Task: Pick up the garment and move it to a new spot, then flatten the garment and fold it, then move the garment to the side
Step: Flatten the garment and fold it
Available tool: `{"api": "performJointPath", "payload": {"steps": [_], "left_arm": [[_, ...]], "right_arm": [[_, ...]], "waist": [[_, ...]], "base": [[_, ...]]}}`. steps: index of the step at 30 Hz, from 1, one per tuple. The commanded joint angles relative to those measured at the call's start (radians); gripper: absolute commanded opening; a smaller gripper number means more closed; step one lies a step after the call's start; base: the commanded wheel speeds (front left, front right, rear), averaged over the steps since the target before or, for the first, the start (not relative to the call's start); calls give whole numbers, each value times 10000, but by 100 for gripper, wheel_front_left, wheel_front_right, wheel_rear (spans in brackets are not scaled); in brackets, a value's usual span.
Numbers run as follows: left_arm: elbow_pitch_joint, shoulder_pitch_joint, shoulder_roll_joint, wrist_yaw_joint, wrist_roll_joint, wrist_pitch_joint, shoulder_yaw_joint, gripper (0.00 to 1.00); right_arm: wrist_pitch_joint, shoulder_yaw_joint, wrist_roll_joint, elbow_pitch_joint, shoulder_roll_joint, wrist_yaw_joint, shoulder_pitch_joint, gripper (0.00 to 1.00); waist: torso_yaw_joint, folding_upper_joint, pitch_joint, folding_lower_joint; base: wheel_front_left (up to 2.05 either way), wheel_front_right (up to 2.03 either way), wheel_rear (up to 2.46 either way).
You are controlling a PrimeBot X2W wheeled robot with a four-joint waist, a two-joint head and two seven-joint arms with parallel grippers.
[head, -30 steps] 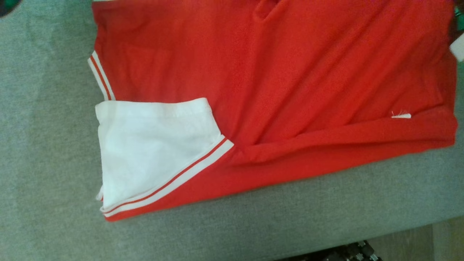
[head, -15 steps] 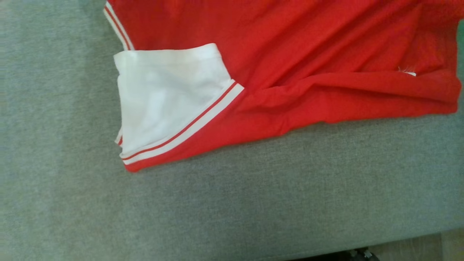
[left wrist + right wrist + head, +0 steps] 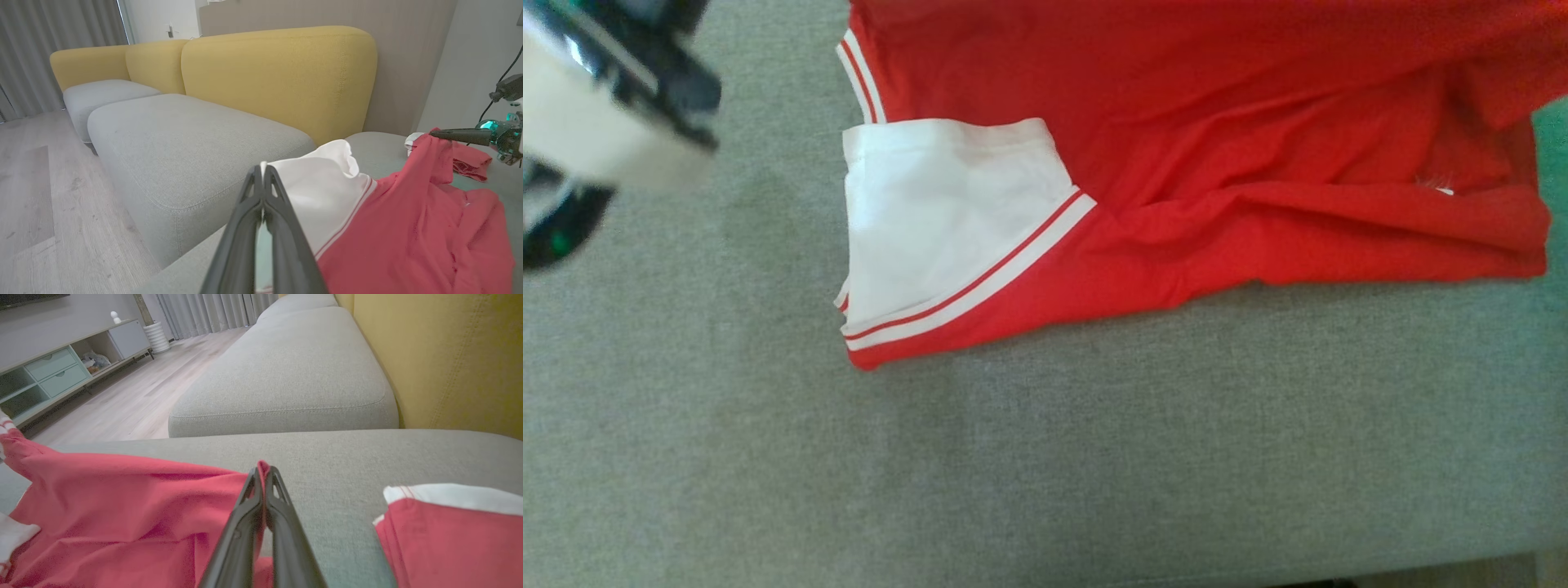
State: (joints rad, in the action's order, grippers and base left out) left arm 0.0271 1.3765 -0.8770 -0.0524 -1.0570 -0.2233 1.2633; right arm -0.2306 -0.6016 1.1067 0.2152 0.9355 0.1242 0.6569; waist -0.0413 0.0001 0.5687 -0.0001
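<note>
Since 1 second ago the head camera has swung, so the whole picture has shifted, and a blurred pale forearm (image 3: 596,139) has come in at the upper left.

Head view: a red garment (image 3: 1217,122) lies spread on the grey seat cushion (image 3: 1045,457). It covers the far half of the cushion and reaches toward the right edge. Its white sleeve (image 3: 939,220), trimmed with red and white stripes, lies nearest the left. The near edge of the cushion is bare. Soft creases run across the red cloth.

Left wrist view: the left gripper (image 3: 262,173) has its 2 dark fingers pressed together on the edge of the white sleeve, which rises at their tips. Further along the cushion, the right gripper (image 3: 437,132) pinches a peak of red cloth and holds it lifted. A yellow backrest (image 3: 278,77) stands behind.

Right wrist view: the right gripper's fingers are closed, with a sliver of red cloth between the tips. The garment sags away to the left over the cushion.

Handling, as a judgement: the garment looks light, thin and limp. It will drape and crease rather than hold a shape, and a thin pinch could slip. The best holds are probably seams, hems or the ribbed trim, taken at 2 corners well apart so the cloth hangs taut between them.
</note>
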Motion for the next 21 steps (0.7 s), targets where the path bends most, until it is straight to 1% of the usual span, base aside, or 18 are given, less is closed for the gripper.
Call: {"api": "performJointPath", "payload": {"steps": [1,4,8,11,13,14,15,16,17,18,20,21], "left_arm": [[-615,-147,-729,263,-150,-154,-539,0],[-1576,-938,-1251,685,-289,-261,-520,0],[-2545,-1925,-1749,1254,-279,-333,-433,0],[-3021,-2599,-1858,1658,-102,-358,-328,0],[-3201,-3032,-1802,1871,38,-368,-257,0],[-3259,-3248,-1736,1973,112,-372,-232,0],[-3284,-3466,-1647,2074,157,-376,-221,0],[-3301,-3675,-1504,2186,187,-378,-295,0],[-3302,-3896,-1327,2305,241,-379,-435,27],[-3282,-4136,-1126,2431,332,-380,-624,100],[-3223,-4702,-663,2747,653,-381,-1155,100],[-3169,-5027,-436,2982,926,-382,-1473,100]], "right_arm": [[-182,238,-89,-188,594,65,-748,0],[-244,586,-168,-224,563,65,-1422,0],[-280,1042,-257,-311,386,65,-2254,0],[-292,1347,-331,-458,213,65,-2794,0],[-296,1528,-423,-539,99,65,-3077,0],[-298,1601,-461,-577,33,65,-3206,2],[-299,1681,-477,-597,-49,65,-3331,20],[-300,1764,-490,-614,-133,65,-3454,44],[-301,1875,-488,-608,-220,65,-3578,100],[-303,2065,-480,-579,-328,65,-3700,100],[-306,2511,-407,-642,-604,65,-4054,100],[-307,2792,-407,-690,-763,65,-4278,100]], "waist": [[54,-1,-119,1],[115,-1,-226,1],[167,-1,-295,1],[206,-1,-269,1],[213,-1,-232,1],[213,-1,-216,1],[215,-1,-206,1],[222,-1,-205,1],[232,-1,-218,1],[246,-1,-255,1],[268,-1,-380,1],[268,-1,-453,1]], "base": [[0,0,0],[0,0,0],[0,0,0],[0,0,0],[0,0,0],[0,0,0],[0,0,0],[0,0,0],[0,0,0],[0,0,0],[0,0,0],[0,0,0]]}}
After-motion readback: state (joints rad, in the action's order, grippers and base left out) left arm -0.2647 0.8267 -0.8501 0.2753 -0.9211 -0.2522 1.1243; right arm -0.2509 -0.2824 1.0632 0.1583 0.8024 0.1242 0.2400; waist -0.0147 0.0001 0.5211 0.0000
